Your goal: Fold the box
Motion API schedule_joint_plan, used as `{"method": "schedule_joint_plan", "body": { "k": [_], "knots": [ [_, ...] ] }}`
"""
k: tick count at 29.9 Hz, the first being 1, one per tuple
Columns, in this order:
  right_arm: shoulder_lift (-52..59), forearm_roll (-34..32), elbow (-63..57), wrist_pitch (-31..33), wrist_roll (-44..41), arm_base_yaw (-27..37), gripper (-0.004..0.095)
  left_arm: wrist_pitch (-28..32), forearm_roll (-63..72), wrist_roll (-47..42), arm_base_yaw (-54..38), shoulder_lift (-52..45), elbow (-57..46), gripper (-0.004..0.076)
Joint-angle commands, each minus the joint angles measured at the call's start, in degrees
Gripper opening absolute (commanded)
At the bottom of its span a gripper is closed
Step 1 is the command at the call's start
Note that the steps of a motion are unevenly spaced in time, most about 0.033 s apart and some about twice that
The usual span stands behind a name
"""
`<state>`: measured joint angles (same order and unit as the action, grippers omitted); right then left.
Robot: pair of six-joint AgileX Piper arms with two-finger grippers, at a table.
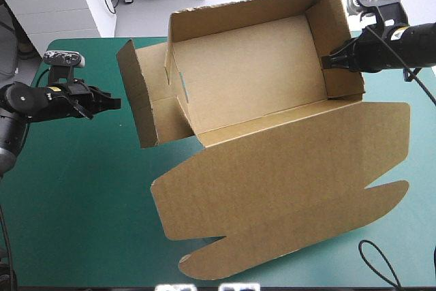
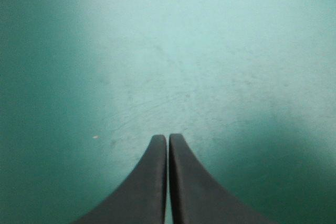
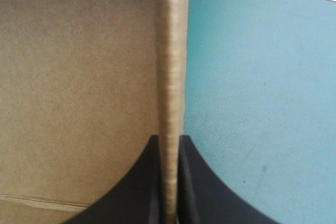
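From above, the box (image 1: 259, 80) sat mid-table as an open tray, lid flat toward the near edge. The right gripper (image 1: 328, 61) pinched its right wall; its wrist view showed the board's edge clamped. The left gripper (image 2: 168, 138), pressed together, hung over bare cover (image 2: 210, 51).
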<state>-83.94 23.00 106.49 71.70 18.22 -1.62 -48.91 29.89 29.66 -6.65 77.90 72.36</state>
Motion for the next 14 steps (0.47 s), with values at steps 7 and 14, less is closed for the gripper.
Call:
{"method": "schedule_joint_plan", "body": {
  "k": [7,14],
  "knots": [
    [2.9,2.7,1.2,-1.2,-0.6,0.6,-0.0019,-6.4,23.0,12.7,0.0,-1.0,1.2,-0.0008],
    [2.9,2.7,1.2,-3.2,-1.3,0.6,-0.0019,-15.3,35.9,17.0,0.0,-1.0,1.2,-0.0008]
  ]
}}
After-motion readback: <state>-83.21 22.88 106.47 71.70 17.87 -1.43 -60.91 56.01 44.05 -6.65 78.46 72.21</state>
